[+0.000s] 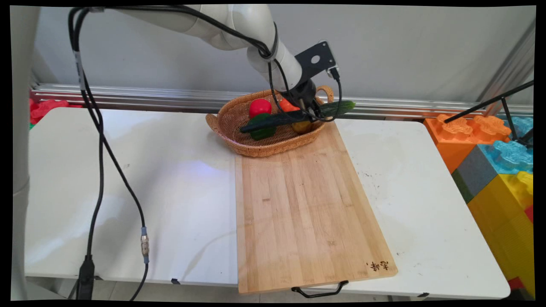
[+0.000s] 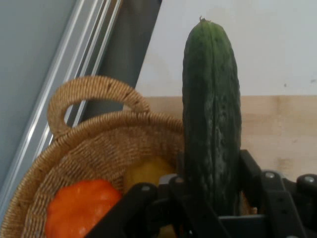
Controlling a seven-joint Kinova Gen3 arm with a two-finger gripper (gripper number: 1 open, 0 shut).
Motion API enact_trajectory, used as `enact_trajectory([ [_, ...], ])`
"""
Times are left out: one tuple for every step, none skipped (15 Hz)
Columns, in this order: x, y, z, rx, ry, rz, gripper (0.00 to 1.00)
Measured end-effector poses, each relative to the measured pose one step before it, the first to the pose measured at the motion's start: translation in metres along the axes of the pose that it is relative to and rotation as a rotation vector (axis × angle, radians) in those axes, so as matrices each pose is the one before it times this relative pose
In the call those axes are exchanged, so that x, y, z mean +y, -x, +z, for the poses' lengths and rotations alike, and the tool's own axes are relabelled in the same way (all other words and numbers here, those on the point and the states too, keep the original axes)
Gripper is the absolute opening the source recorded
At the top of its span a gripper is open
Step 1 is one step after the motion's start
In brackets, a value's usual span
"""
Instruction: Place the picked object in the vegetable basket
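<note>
The jaws clamp a long, dark green, bumpy-skinned cucumber [image 2: 212,114] lying level above the wicker basket [image 1: 239,140].

Gripper [image 1: 310,114] clamped round cucumber [image 1: 294,116]: long, dark green, bumpy skin, held near level above basket [image 1: 239,140], one end past rim toward 3 o'clock, other end toward 9 o'clock over basket middle. Basket: woven, tan, oval, looped handles, at board's [image 1: 307,204] 12 o'clock edge. Inside: red fruit [image 1: 259,107], green piece [image 1: 262,132], orange piece [image 2: 81,206], yellow piece [image 2: 148,171].
</note>
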State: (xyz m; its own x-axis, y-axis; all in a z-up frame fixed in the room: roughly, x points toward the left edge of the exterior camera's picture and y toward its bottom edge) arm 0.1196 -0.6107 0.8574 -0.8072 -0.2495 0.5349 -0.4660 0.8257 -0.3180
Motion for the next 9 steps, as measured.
enact_trajectory([
  [-0.0017,0.00221,0.00234,-0.00075,0.0024,-0.00377,0.0],
  [-0.00096,0.00103,0.00142,0.00052,0.00184,-0.00093,0.0],
  [-0.00116,0.0006,0.00189,0.0033,0.00206,0.00405,0.0],
  [-0.00102,0.0005,0.00176,0.00473,0.00242,0.00535,1.0],
  [-0.00056,0.00036,0.00076,0.00269,0.00093,0.00242,1.0],
  [-0.00067,0.00039,0.00111,0.00334,0.00151,0.00375,1.0],
  [-0.00097,0.0008,0.00126,0.00172,0.00032,0.00488,1.0],
  [-0.00075,0.00087,0.00063,0.00128,0.00012,0.00329,1.0],
  [-0.00062,0.00075,0.00021,0.00087,-0.00083,0.00237,1.0],
])
